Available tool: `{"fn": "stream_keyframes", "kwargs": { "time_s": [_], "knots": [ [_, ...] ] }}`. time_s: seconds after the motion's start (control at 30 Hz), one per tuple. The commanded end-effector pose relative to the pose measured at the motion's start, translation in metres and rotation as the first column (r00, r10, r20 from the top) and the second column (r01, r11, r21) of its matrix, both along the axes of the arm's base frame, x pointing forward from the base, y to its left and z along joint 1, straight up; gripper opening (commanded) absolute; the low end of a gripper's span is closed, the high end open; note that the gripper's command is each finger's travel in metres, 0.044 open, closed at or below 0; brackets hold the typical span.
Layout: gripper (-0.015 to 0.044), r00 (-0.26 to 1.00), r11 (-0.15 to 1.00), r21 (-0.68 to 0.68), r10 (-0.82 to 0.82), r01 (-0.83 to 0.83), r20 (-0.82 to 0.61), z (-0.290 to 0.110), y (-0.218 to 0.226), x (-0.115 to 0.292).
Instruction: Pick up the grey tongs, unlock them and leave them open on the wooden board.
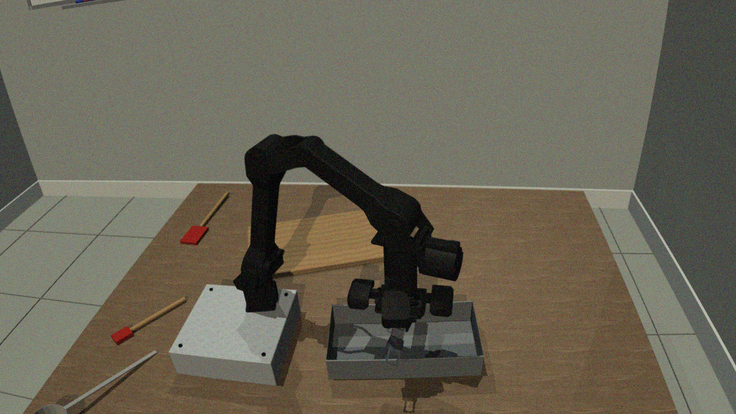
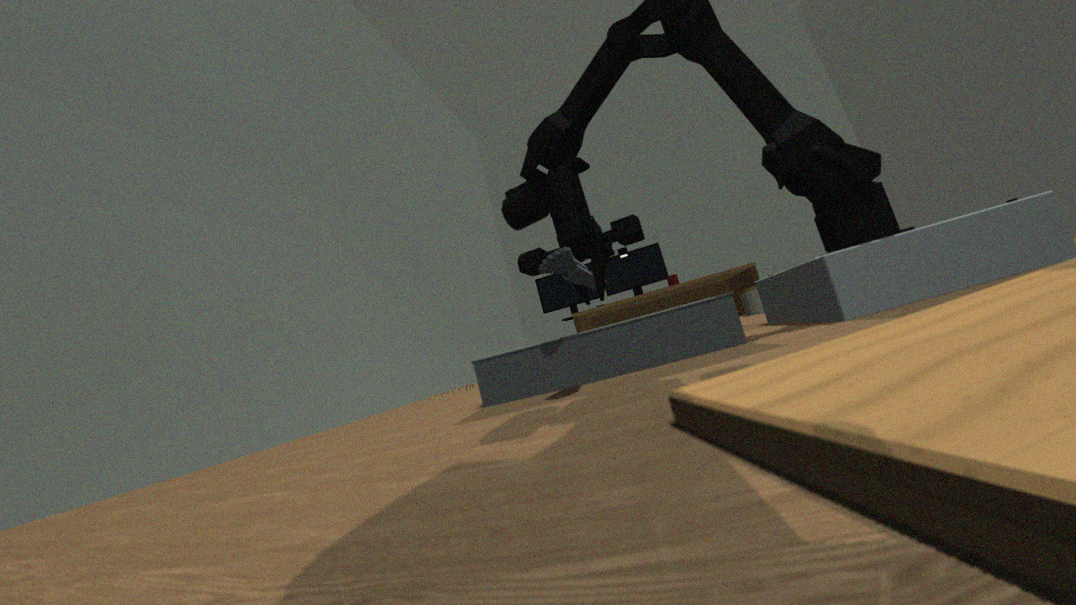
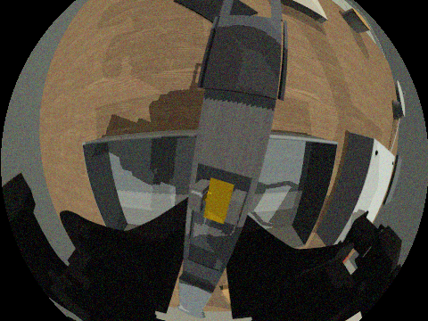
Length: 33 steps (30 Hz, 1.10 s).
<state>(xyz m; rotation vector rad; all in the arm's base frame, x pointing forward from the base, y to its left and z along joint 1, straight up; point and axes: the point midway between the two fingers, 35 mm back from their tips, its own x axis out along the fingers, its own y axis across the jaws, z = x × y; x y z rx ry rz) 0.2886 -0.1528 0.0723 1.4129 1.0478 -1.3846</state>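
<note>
My gripper (image 1: 402,326) (image 2: 599,295) (image 3: 209,203) is shut on the middle of the grey tongs (image 1: 395,344) (image 2: 567,265) (image 3: 236,134), beside a yellow patch. The tongs are above the roasting tin (image 1: 360,369) (image 2: 616,345) (image 3: 318,187), clear of its rim. Their scalloped tips show in the exterior view, tilted up toward that camera. The looped hinge end points toward the tin's front side. The tongs' two arms look close together; the lock's state cannot be told. The wooden board (image 1: 318,241) (image 2: 925,383) lies flat behind the tin, partly hidden by my arm in the top view.
The pale block (image 1: 226,332) (image 2: 940,248) (image 3: 376,183) under my arm stands left of the tin in the top view. Two red-headed tools (image 1: 194,234) (image 1: 122,335) with wooden handles and a ladle (image 1: 110,380) lie along the table's left side.
</note>
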Motion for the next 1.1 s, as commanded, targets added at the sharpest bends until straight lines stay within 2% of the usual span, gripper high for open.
{"fn": "stream_keyframes", "kwargs": {
  "time_s": [0.0,0.2,0.57,1.07],
  "knots": [
    [-0.0150,1.000,1.000,-0.006,-0.003,0.003,-0.003,0.003,-0.002,0.003],
    [-0.0150,0.999,0.999,0.001,0.036,-0.036,-0.005,0.001,0.008,0.005],
    [-0.0150,0.962,0.962,-0.001,0.272,-0.272,0.000,0.008,0.064,0.029],
    [-0.0150,0.827,0.826,-0.007,0.563,-0.563,0.001,0.019,0.146,0.048]
  ]
}}
